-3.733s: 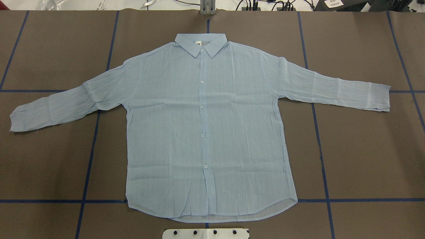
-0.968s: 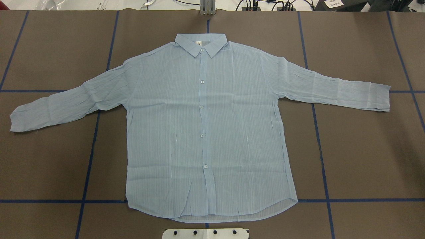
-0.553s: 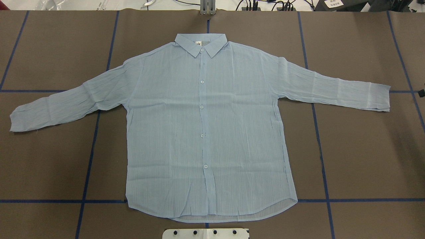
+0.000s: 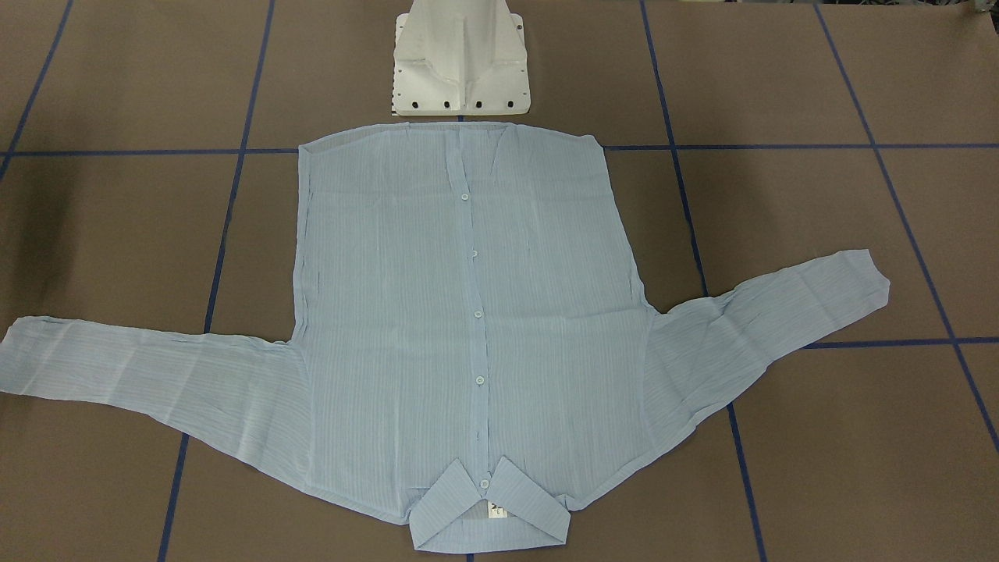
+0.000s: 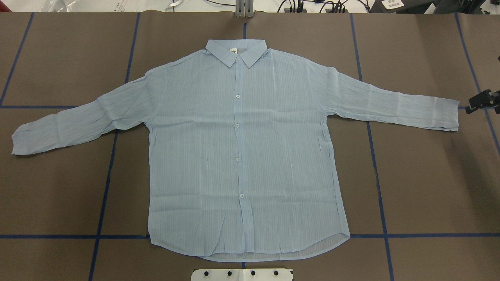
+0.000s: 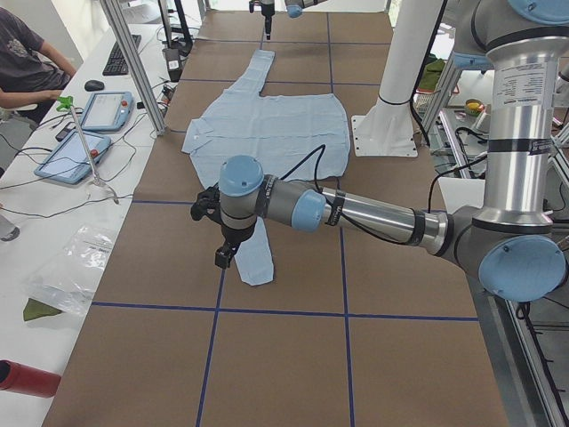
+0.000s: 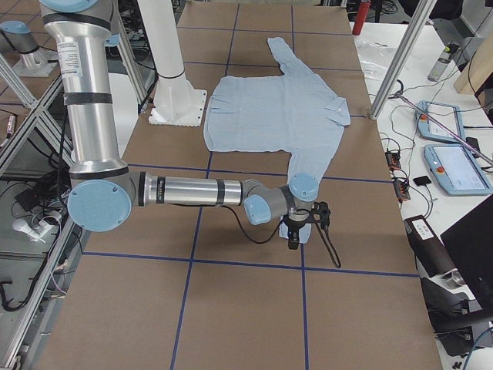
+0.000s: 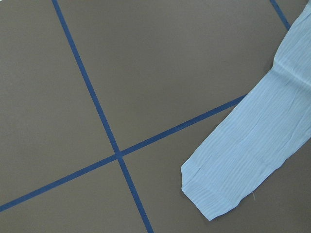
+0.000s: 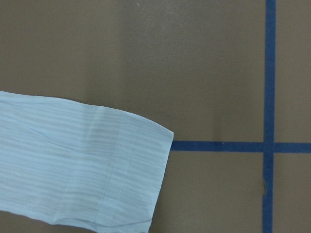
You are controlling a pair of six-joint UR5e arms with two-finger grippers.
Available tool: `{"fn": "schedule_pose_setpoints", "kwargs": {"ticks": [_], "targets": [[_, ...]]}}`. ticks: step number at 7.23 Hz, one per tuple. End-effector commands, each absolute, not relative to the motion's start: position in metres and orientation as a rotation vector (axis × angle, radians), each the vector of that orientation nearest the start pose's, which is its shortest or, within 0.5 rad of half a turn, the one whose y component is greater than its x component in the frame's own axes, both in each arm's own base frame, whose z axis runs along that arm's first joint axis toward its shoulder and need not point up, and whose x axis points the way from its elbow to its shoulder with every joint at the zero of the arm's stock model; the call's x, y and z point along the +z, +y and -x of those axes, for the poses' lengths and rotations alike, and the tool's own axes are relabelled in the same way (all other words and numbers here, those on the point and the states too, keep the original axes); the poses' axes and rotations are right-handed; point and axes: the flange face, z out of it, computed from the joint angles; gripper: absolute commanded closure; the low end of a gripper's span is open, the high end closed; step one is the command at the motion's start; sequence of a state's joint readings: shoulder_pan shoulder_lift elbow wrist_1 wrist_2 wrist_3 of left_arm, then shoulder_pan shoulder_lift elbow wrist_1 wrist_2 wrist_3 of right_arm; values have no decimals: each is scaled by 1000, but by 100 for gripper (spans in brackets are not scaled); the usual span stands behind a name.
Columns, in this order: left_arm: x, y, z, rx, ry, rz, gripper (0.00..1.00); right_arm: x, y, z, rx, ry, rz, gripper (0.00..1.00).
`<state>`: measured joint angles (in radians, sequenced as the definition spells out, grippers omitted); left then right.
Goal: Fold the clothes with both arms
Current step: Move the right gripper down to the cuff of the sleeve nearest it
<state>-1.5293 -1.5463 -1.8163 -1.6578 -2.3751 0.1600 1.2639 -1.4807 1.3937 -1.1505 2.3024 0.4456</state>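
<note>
The light-blue striped shirt (image 5: pixel 242 156) lies flat and buttoned, face up, on the brown table, collar at the far side and both sleeves spread out. My left gripper (image 6: pixel 224 253) hangs just above the left sleeve's cuff (image 8: pixel 233 179); I cannot tell whether it is open or shut. My right gripper (image 5: pixel 480 102) hovers just beyond the right sleeve's cuff (image 9: pixel 73 165) and also shows in the exterior right view (image 7: pixel 296 235); its jaws do not show clearly. Neither wrist view shows fingers.
The white pedestal base (image 4: pixel 460 62) stands at the shirt's hem. Blue tape lines (image 5: pixel 105 183) cross the brown table cover. A side table with tablets (image 6: pixel 107 111), cables and a seated operator (image 6: pixel 27 53) runs along the far edge, behind metal posts (image 6: pixel 133 62).
The right gripper has come into the overhead view from the right edge, toward the right cuff. The shirt has not moved.
</note>
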Motion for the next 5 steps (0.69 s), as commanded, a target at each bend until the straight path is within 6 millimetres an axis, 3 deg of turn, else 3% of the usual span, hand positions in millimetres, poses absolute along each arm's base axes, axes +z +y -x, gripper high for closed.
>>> {"fn": "schedule_pose_setpoints", "kwargs": {"ticks": [1,2,5], "targets": [[536,-489,41,289,788,-330,0,668,-537,136,35,-812,-43,0],[536,-489,41,286,787,-329,0,679,-533,144,32,-794,-24,0],[536,-489,42,283,787,-329,0,687,-534,148,80,-763,-6,2]]}}
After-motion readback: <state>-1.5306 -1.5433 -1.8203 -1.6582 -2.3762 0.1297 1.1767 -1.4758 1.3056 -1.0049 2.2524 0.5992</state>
